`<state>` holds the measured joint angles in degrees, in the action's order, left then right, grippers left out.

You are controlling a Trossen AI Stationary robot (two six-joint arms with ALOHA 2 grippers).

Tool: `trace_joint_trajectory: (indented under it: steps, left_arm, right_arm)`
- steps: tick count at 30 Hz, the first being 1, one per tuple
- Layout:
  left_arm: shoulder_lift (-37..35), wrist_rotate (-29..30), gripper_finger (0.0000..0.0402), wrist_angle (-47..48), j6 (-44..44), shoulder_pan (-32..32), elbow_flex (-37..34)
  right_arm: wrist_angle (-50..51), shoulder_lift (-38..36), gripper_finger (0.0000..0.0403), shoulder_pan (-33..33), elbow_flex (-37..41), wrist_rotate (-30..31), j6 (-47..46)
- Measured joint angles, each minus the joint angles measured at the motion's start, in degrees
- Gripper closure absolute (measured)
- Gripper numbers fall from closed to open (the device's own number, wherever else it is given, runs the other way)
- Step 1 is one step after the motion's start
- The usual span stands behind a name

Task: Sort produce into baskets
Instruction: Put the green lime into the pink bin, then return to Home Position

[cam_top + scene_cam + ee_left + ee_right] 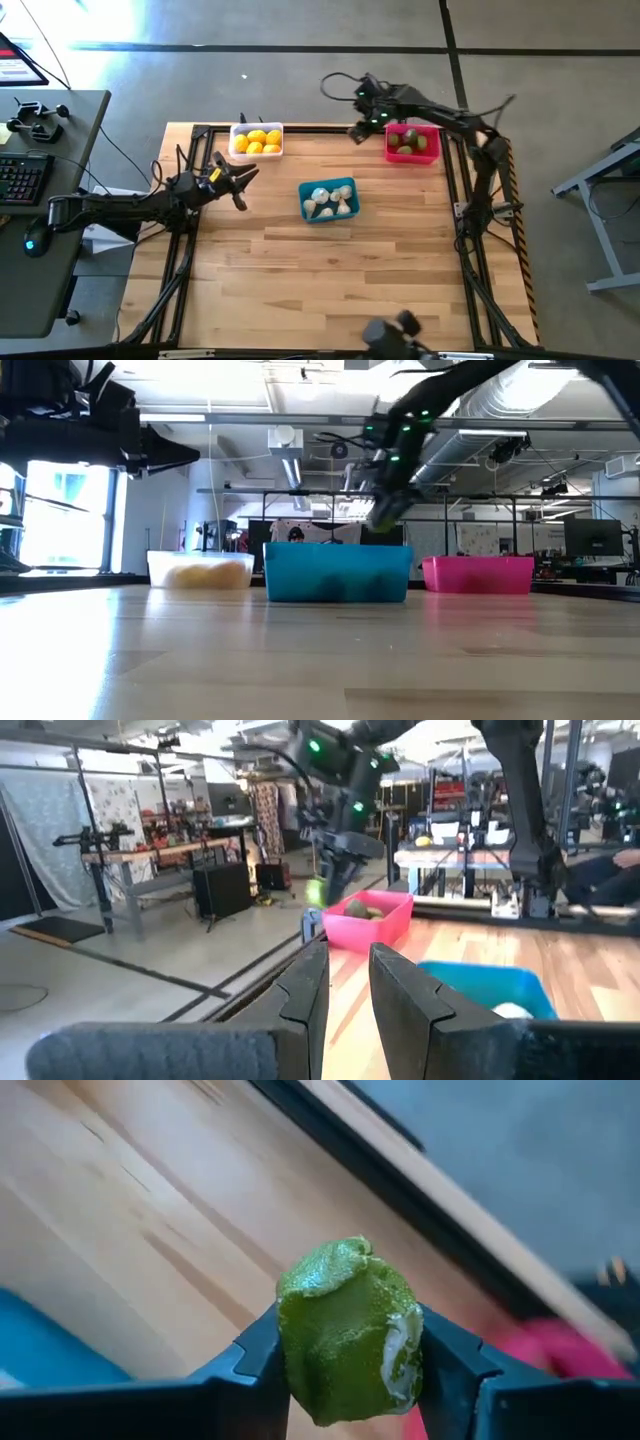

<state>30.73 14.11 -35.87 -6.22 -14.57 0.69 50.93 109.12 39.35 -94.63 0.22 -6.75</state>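
Note:
My right gripper [356,131] is shut on a green oval fruit [350,1330], in the air over the table's far edge, just left of the pink basket [413,143], which holds several green fruits. The white basket [256,140] holds yellow lemons. The teal basket [328,200] holds whitish garlic bulbs. My left gripper [243,185] is open and empty, raised over the table left of the teal basket; its fingers stand apart in the left wrist view [345,990]. My right gripper pinches the green fruit by two opposite sides [295,1365] between its two fingers. The fingers come from above, pointing down. The fruit is lifted clear of the table and sticks out past the fingertips [383,515].
The three baskets stand on the far half of the wooden table [330,280]. A black frame rail [320,128] runs along the table's far edge under my right gripper. The near half of the table shows bare wood.

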Motion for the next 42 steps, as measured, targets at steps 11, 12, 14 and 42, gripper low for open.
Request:
trace_joint_trajectory:
  steps: [11,12,14,42]
  left_arm:
    - [-2.8,0.0,0.0339,-0.3,0.0,0.0,0.0]
    - [-2.8,0.0,0.0339,-0.3,0.0,0.0,0.0]
    - [-2.8,0.0,0.0339,-0.3,0.0,0.0,0.0]
    - [-7.8,2.6,0.0339,7.1,-1.5,0.0,0.0]
  right_arm:
    - [-4.7,-18.5,0.0264,8.5,26.4,1.4,-5.9]
    - [-5.9,-19.3,0.0264,9.2,28.1,1.9,-6.3]
    - [-8.0,-19.9,0.0263,10.6,30.9,2.7,-6.6]
    - [-14.4,-28.5,0.0381,4.5,35.5,16.0,1.6]
